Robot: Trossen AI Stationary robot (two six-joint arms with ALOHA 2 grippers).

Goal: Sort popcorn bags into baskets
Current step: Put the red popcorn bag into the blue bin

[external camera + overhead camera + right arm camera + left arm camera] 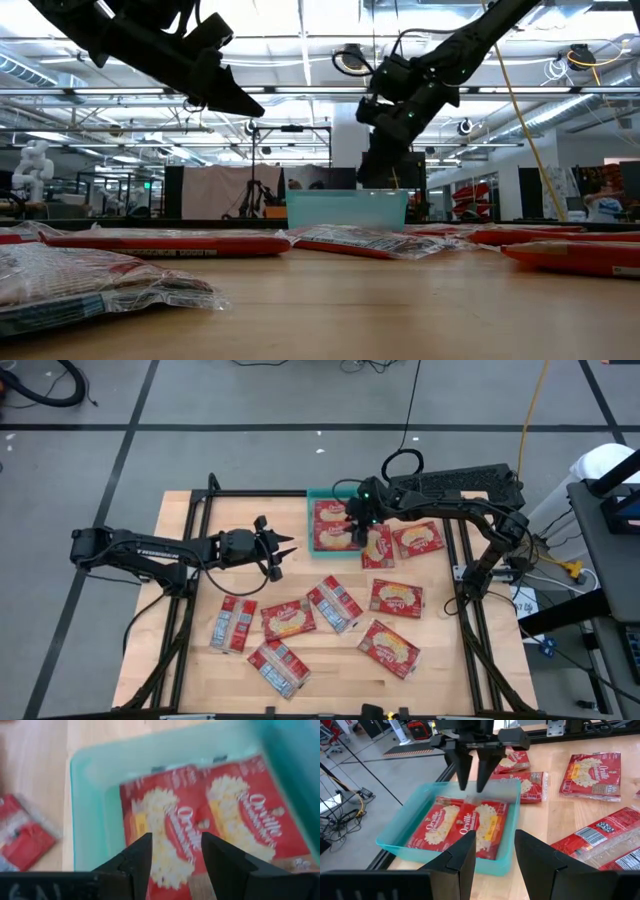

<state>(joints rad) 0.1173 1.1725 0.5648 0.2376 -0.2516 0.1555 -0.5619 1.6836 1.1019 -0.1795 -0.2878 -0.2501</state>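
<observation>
Loose bags: scattered on the table, nearest edge to middle.
Left hand: fingers apart, empty, hovering mid-table beside the tray.
Right hand: fingers parted, gripping nothing, just above the tray.
Tray bags: two, flat inside, directly under the right hand.

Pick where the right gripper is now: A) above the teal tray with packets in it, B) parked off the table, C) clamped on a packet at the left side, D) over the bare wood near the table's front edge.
A: the right gripper hangs open over the teal tray, empty, with red popcorn packets lying inside.
</observation>
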